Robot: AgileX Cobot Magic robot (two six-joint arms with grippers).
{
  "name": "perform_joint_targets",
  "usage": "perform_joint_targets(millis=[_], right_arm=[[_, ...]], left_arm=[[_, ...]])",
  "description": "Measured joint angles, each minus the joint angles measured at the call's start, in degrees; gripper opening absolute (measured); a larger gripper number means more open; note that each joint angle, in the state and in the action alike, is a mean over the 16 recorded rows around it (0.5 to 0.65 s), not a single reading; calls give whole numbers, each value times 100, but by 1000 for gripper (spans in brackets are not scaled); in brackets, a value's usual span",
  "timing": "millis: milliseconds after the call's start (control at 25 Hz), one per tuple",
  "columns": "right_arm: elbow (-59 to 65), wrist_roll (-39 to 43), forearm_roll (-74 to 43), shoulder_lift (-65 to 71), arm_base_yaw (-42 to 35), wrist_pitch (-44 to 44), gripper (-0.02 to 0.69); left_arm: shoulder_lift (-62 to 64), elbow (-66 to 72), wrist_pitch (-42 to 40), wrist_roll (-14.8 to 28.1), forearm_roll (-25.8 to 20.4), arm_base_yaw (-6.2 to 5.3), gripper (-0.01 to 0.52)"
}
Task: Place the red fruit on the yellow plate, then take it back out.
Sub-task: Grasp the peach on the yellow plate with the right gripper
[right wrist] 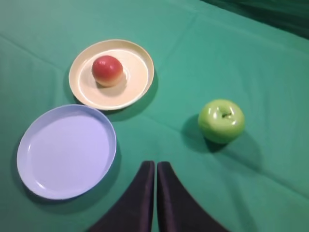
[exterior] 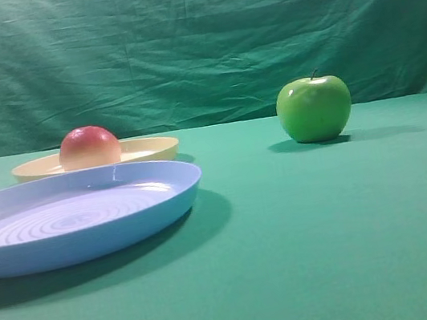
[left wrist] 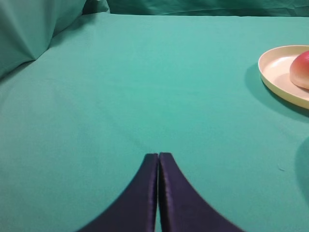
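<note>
Green tablecloth (exterior: 310,258), wrinkled green backdrop (exterior: 195,41)

Red fruit (right wrist: 107,70) fading to peach, cream-yellow plate (right wrist: 138,87), ringed light blue plate (right wrist: 63,154), glossy green apple (right wrist: 221,121), green cloth (right wrist: 270,72).

Fruit (right wrist: 107,70) on rear plate (right wrist: 137,82); apple (right wrist: 221,121) well right, apparently.

Two round fruits: one red peach-like fruit (right wrist: 107,70), one glossy green apple (right wrist: 221,121). Two shallow plastic plates: one pale yellow plate (right wrist: 137,79), one light blue plate (right wrist: 65,152).
</note>
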Motion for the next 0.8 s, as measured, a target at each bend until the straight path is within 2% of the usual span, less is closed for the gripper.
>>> perform_joint_targets(millis=[440, 800], right_arm=[[2355, 867, -746, -2090, -120, -742, 0], [4084, 1278, -1309, -3870, -1046, -1980, 0]], left_arm=[[0, 0, 0, -7, 0, 0, 0], [0, 0, 0, -7, 0, 0, 0]])
